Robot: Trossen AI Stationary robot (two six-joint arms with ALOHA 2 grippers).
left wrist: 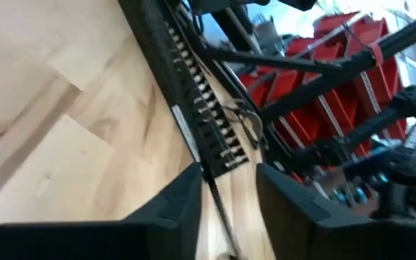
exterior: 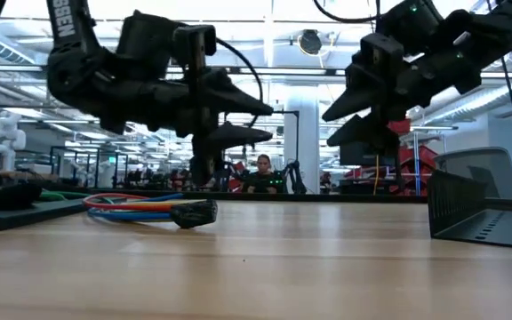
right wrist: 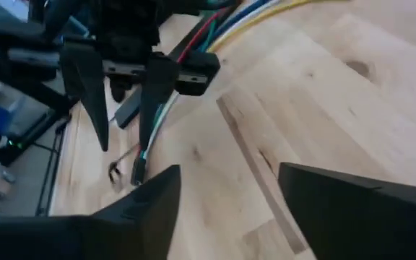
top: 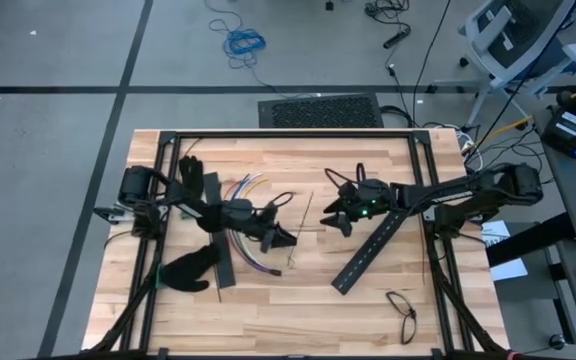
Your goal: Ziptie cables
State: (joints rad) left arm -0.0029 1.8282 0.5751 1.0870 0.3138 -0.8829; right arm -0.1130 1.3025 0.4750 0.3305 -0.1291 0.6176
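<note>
Butcher-block planks make up the table (top: 268, 310), framed in black rail, with grey floor all round. On the table, the left end effector (top: 280, 236) sits just left of centre, and the right end effector (top: 336, 218) faces it from about three o'clock, the two near each other but apart. Both hang above the wood in the low view, clear of the surface.

Left end effector: fingers parted a little, and a ziptie sits between them. Right end effector: spread wider in its own wrist view, bare wood showing in the gap, so it carries nothing.

Now the cables (top: 240, 190): the coloured strands fan out at about ten o'clock from the left end effector and curve down beneath its arm toward seven o'clock, lying flat on the table. The ziptie (top: 306, 212), thin and dark, is at the left end effector's fingertips, above the wood. My read is that both arms have gathered over the centre because the tying work belongs there, one tool on each side.

Clutter to mind: a black slotted bar (top: 368, 250) slants away toward seven o'clock from the right end effector, a second bar (top: 218, 245) lies under the left arm, two black gloves (top: 190, 270) crowd the left edge, and a dark loop of cord (top: 404, 308) sits near the lower right corner.
</note>
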